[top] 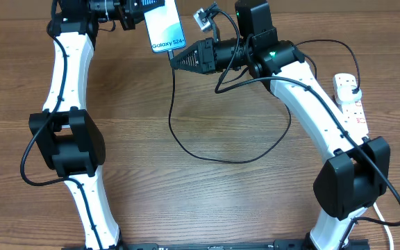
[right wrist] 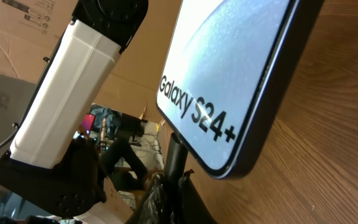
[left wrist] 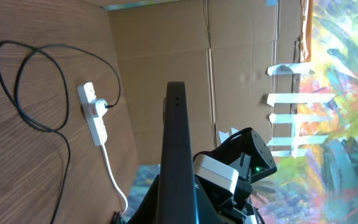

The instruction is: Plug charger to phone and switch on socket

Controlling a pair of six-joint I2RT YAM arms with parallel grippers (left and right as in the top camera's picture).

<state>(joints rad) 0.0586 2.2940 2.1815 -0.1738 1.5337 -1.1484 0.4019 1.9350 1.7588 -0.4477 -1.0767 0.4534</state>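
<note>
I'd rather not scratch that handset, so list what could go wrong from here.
1. The slim smartphone with the light blue screen is gripped at one end only by the left jaws; a push from the connector could twist it loose.
2. The connector tip sticks out past the shut right jaws and meets the phone's bottom; it might scrape the phone's edge.
3. The thin black charger cable loops across the wooden table; a snag could tug it.

Left arm (top: 67, 69) and right arm (top: 318, 104) lean inward, left fingers (top: 128, 17) and right fingers (top: 183, 60) both closed, tips near together.
</note>
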